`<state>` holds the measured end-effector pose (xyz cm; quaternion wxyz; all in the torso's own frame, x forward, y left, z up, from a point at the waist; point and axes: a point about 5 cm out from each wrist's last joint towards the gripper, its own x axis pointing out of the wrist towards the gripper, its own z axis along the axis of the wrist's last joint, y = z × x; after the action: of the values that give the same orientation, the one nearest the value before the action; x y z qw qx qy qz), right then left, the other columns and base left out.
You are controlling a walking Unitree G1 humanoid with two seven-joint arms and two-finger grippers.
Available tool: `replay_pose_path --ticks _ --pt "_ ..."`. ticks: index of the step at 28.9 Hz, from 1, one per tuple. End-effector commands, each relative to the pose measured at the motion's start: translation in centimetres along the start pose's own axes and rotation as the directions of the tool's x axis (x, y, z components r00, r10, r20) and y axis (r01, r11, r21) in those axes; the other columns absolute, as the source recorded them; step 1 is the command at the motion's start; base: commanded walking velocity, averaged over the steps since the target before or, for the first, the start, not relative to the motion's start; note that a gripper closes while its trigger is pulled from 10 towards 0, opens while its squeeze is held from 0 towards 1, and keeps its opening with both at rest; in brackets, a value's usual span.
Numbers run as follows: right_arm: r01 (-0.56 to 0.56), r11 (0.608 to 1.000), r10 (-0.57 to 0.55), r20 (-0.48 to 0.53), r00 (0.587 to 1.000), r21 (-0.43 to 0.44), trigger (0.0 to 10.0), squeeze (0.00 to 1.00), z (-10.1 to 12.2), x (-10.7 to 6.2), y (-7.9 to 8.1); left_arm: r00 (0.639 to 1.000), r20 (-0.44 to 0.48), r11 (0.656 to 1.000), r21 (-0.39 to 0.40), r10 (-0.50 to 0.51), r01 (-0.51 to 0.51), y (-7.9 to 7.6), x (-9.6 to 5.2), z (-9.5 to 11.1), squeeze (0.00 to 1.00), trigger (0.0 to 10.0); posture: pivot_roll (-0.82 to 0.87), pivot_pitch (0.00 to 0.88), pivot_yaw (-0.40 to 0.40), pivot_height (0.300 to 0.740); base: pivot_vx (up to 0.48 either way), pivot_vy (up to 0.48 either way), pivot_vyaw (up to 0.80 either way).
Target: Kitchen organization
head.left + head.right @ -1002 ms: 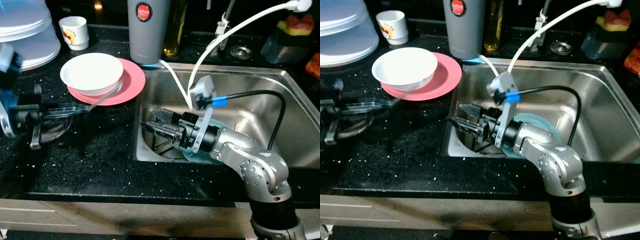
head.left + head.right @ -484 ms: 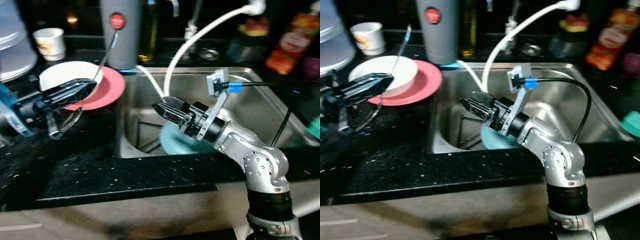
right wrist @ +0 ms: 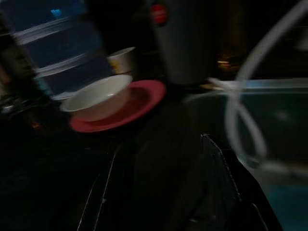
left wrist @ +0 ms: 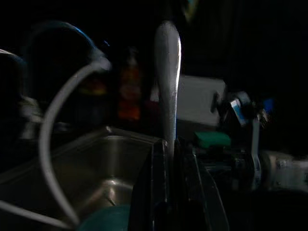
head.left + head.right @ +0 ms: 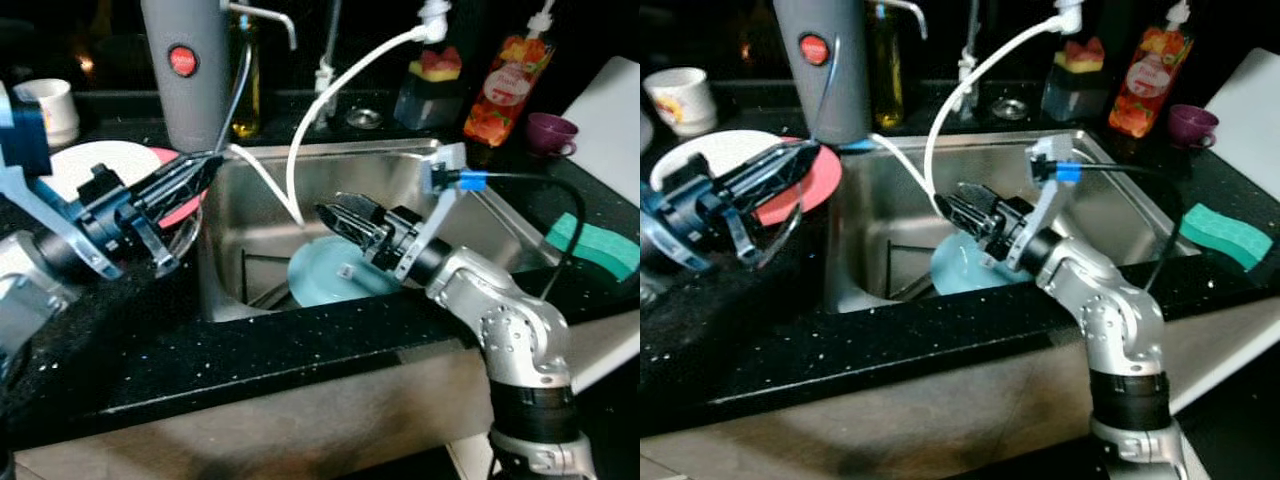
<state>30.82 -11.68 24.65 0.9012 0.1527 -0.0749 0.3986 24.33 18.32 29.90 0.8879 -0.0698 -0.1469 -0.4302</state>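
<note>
My left gripper (image 5: 203, 167) is shut on a silver spoon (image 4: 168, 72), which sticks up past its fingertips at the left rim of the steel sink (image 5: 480, 190). A teal plate (image 5: 325, 280) lies in the sink. Just above that plate my right gripper (image 5: 338, 213) hangs open with nothing between its fingers (image 3: 219, 163). Behind the left gripper a white bowl (image 5: 710, 150) sits on a pink plate (image 5: 805, 185) on the black counter.
A tall grey flask (image 5: 185, 70) and a white cup (image 5: 680, 98) stand at the back left. A white hose (image 5: 330, 90) loops into the sink. Right of the sink are an orange bottle (image 5: 495, 90), a purple cup (image 5: 555, 130), a green sponge (image 5: 595, 245) and a white board (image 5: 615, 110).
The view has swung to the right. My left gripper has lifted the spoon higher and carried it to the sink's left rim. My right gripper has risen slightly above the teal plate.
</note>
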Motion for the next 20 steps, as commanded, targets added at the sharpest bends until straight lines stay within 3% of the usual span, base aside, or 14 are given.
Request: replay_pose_path --ticks 1,6,8,17,20 --pt "0.027 0.999 -0.027 0.0 1.0 -0.017 10.0 0.0 -0.1 0.1 -0.3 1.0 -0.022 0.999 0.042 0.014 -0.014 0.4 0.7 -0.3 0.0 10.0 0.11 0.0 -0.023 0.74 0.0 0.0 0.0" --pt "0.048 0.999 -0.048 0.0 0.999 -0.023 10.0 0.0 -0.2 0.1 -0.4 0.997 -0.028 0.995 0.079 0.069 -0.067 1.4 1.7 -0.6 0.0 10.0 0.11 0.0 -0.018 0.74 0.0 0.0 -0.64" --pt "0.061 0.997 -0.061 0.004 0.998 -0.036 10.0 0.0 -0.3 0.1 -0.4 0.993 -0.018 0.986 0.118 0.117 -0.114 1.9 2.8 -0.8 0.0 10.0 0.1 0.0 -0.011 0.74 0.0 0.0 0.0" --pt "0.062 0.997 -0.062 0.003 0.998 -0.047 10.0 0.0 -0.6 0.3 -0.2 0.983 -0.03 0.967 0.189 0.181 -0.172 2.3 3.9 -1.6 0.0 10.0 0.1 0.0 -0.016 0.74 0.0 0.0 0.0" --pt "0.06 0.997 -0.06 0.0 0.998 -0.053 10.0 0.0 -0.8 0.5 -0.1 0.979 -0.098 0.946 0.288 0.18 -0.146 2.4 4.7 -2.9 0.0 10.0 0.11 0.0 -0.021 0.74 0.0 0.0 0.0"
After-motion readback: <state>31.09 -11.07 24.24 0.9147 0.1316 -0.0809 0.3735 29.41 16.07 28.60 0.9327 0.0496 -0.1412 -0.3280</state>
